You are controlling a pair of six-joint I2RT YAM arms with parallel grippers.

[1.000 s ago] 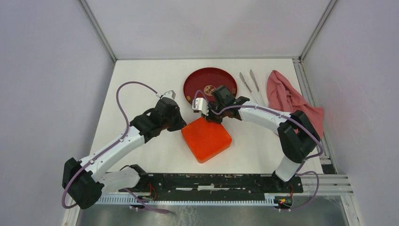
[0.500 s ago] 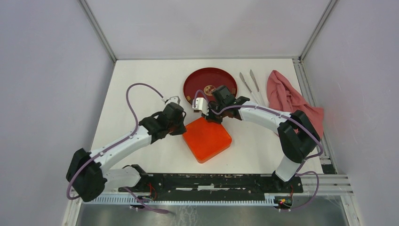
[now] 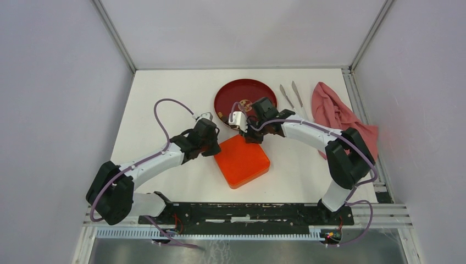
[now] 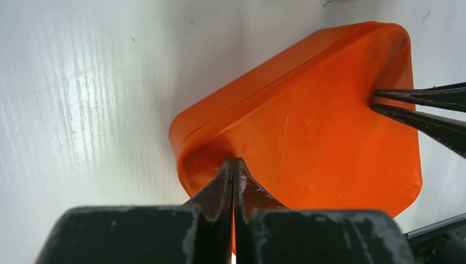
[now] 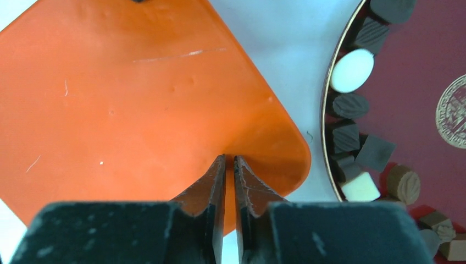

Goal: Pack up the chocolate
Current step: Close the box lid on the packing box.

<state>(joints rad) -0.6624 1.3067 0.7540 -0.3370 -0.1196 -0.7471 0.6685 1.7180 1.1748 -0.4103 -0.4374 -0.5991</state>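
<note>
Both grippers are touching the orange box point(image 3: 242, 160): we are seeing the left gripper point(image 4: 234, 165) with jaws closed and the right gripper point(image 5: 230, 159) with jaws a slit apart. The chocolate point(image 5: 351, 70) is lying on the red plate point(image 3: 236, 93) at the box's twelve o'clock.

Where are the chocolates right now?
The chocolate lies on the red plate, far middle in the top view, just beyond the orange box, left of the tongs.

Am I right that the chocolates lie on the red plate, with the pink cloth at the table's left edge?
No: the pink cloth lies at the right edge of the table, as the top external view shows. The chocolates do lie on the red plate.
</note>
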